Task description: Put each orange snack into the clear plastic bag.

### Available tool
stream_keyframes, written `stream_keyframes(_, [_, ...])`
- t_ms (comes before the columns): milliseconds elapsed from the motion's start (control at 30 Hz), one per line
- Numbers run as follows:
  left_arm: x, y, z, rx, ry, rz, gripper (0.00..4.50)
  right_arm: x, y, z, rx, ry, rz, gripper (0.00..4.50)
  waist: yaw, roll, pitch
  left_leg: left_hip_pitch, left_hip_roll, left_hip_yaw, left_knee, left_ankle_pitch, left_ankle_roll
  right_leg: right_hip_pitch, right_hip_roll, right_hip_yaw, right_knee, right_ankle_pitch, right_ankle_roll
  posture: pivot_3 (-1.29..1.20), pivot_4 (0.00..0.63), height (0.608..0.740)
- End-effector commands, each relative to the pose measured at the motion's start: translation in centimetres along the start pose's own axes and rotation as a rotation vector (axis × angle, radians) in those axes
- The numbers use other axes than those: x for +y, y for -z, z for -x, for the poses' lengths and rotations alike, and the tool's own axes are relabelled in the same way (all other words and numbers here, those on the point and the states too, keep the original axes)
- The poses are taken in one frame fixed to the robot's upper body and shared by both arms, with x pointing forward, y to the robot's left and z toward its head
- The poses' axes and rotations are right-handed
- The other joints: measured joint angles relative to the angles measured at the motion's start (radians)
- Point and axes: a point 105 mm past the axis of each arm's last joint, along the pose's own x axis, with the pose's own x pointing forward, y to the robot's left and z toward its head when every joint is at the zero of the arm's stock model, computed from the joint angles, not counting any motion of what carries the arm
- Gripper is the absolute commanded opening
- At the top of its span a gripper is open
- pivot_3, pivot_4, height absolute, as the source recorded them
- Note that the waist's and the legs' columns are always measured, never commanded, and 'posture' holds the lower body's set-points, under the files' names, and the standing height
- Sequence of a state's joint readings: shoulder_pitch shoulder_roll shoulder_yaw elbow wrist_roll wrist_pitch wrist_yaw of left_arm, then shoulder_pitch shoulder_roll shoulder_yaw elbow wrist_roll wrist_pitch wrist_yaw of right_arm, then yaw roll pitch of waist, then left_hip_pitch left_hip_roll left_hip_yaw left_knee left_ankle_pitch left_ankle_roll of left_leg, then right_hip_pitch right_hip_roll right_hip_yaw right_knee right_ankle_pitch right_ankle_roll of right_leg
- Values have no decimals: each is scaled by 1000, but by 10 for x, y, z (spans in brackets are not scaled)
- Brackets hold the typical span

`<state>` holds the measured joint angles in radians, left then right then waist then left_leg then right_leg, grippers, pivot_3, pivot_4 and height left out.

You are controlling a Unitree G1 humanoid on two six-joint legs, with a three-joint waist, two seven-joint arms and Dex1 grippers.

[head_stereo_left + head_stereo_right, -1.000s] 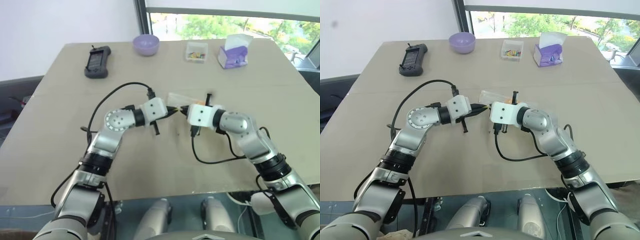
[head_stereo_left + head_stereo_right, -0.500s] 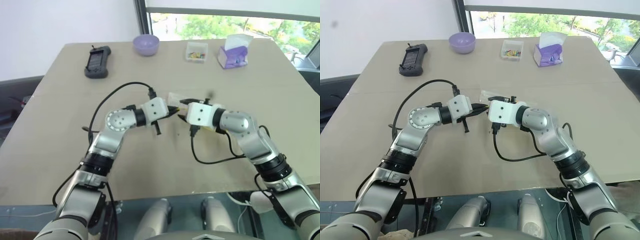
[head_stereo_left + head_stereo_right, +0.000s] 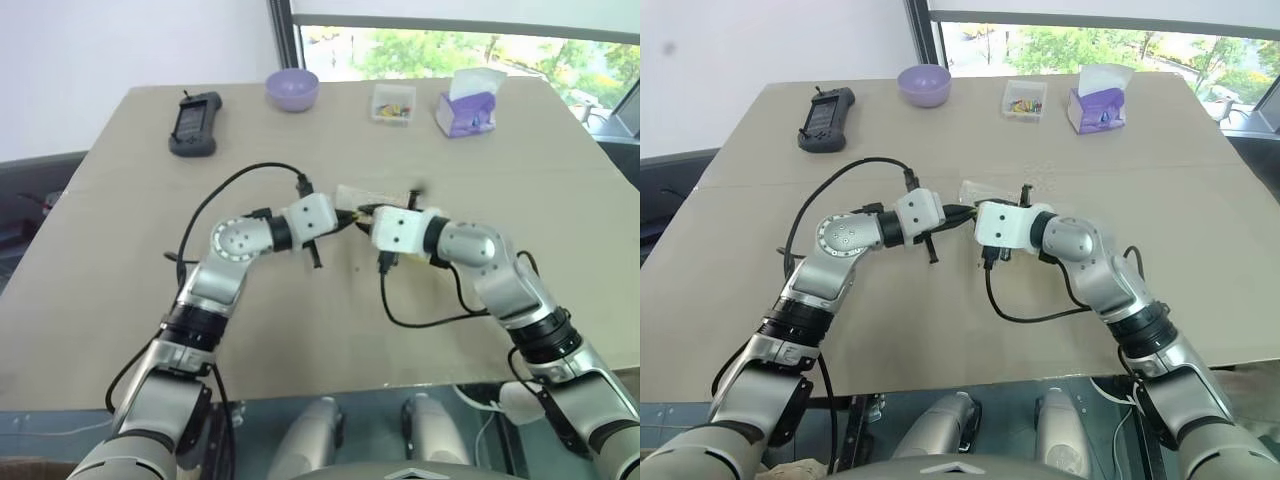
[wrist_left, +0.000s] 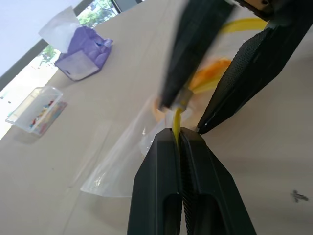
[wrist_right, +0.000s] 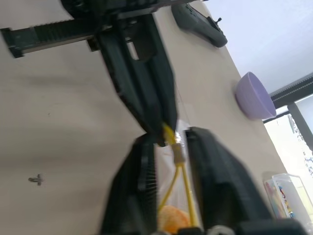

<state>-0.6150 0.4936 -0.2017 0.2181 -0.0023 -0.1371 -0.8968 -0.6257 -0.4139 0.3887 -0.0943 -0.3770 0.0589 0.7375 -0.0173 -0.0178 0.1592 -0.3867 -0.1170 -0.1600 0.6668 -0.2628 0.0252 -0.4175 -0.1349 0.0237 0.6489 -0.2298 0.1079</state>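
Observation:
The clear plastic bag (image 3: 377, 194) lies on the table just beyond both grippers, its yellow strip (image 4: 176, 119) lifted toward them. My left gripper (image 4: 180, 135) is shut on the end of that strip. My right gripper (image 5: 168, 138) meets it tip to tip from the other side, open around the same strip right beside the left fingertips. An orange snack (image 5: 170, 220) shows through the plastic inside the bag, behind the right gripper's fingers. From the head views, the two grippers (image 3: 356, 215) touch above the middle of the table.
Along the table's far edge stand a black handheld controller (image 3: 194, 123), a purple bowl (image 3: 292, 89), a small clear box of colourful bits (image 3: 393, 102) and a purple tissue box (image 3: 465, 108). Black cables loop off both wrists over the table (image 3: 120, 250).
The right gripper was shut, opened half a second ago, and is still open around the bag's yellow strip. The left arm has not moved.

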Motion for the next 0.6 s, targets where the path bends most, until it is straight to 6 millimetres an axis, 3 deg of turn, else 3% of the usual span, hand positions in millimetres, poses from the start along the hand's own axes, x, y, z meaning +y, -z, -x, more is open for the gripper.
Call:
stream_keyframes(33, [7, -14, 0, -44, -19, -43, 0, -9, -8, 1, -28, 30, 26, 43, 0, 0, 0, 0, 0, 0, 0, 0, 0, 0, 0, 0, 0, 0, 0, 0, 150, 740])
stream_keyframes(333, [10, -15, 4, -58, -42, -45, 0, -11, -5, 4, -12, 32, 30, 43, 0, 0, 0, 0, 0, 0, 0, 0, 0, 0, 0, 0, 0, 0, 0, 0, 150, 740])
stream_keyframes(600, [20, -17, 13, -72, -80, -43, 0, -8, 13, 15, 55, 48, 5, 43, 0, 0, 0, 0, 0, 0, 0, 0, 0, 0, 0, 0, 0, 0, 0, 0, 150, 740])
